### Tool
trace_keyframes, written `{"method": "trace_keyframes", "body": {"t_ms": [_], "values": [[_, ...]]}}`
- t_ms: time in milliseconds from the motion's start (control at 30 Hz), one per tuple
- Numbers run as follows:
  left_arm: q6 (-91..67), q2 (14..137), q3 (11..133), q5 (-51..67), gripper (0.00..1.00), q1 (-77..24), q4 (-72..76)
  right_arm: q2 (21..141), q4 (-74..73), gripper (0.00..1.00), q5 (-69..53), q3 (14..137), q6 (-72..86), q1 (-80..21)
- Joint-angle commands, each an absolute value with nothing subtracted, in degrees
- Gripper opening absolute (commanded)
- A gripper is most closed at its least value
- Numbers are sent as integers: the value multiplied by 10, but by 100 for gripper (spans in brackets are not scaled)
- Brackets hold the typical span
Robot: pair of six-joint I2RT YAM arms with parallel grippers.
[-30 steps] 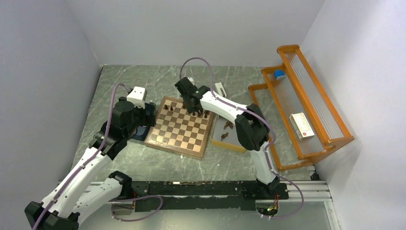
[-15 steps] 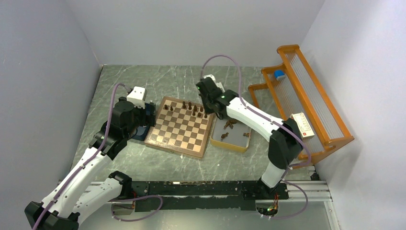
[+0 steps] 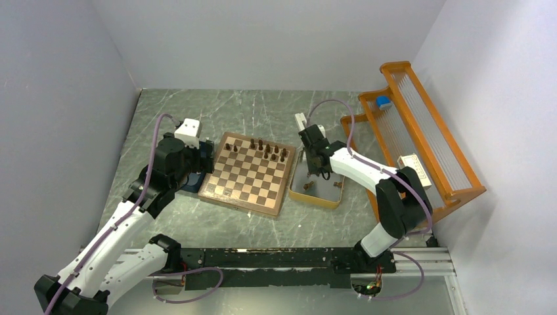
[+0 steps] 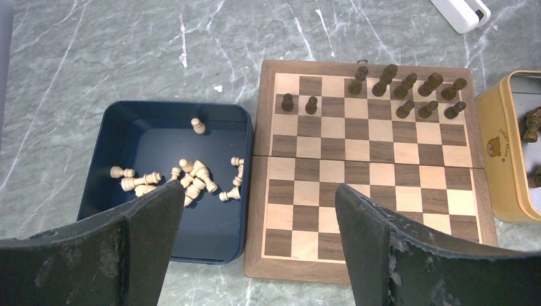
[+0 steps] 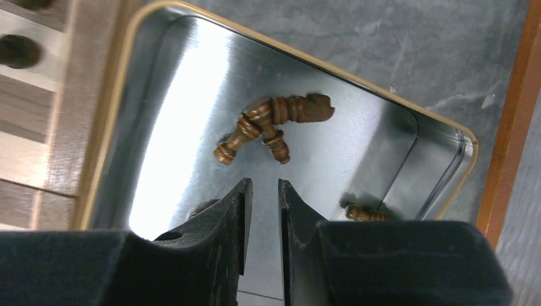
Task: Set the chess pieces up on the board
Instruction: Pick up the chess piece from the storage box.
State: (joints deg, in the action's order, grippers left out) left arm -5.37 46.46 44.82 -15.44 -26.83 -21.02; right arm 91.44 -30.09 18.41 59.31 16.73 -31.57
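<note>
The board (image 3: 240, 203) (image 4: 376, 191) lies mid-table with several dark chess pieces (image 3: 266, 149) (image 4: 408, 95) upright along its far rows. More dark pieces (image 5: 271, 124) lie tangled in the yellow-rimmed metal tray (image 3: 316, 203) (image 5: 306, 60) to the board's right, and a lone one (image 5: 365, 215) lies near its corner. My right gripper (image 3: 318, 172) (image 5: 265, 185) hangs over that tray just short of the tangle, jaws a narrow gap apart and empty. My left gripper (image 3: 200, 161) (image 4: 255, 191) stands wide open above the board's left edge, holding nothing.
A dark blue tray (image 4: 166, 220) (image 3: 192, 185) with several pale pieces (image 4: 191, 175) sits left of the board. An orange rack (image 3: 420, 131) holding a white box (image 3: 414, 169) and a blue-capped item (image 3: 383, 102) stands at right. A white object (image 3: 301, 121) lies behind the tray.
My right arm has swung from the board's far right corner over to the yellow-rimmed tray, its jaws drawing slightly closer. The left arm has stayed still.
</note>
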Motion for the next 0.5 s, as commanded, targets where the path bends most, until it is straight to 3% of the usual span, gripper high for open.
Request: {"method": "trace_keyframes", "body": {"t_ms": [0,467], "values": [[-51,464,453,-152,92,-270,-204,897,-242,26,175,561,147,-297],[-51,461,452,-152,91,-270,-204,947,-177,33,165,536,117,-273]]}}
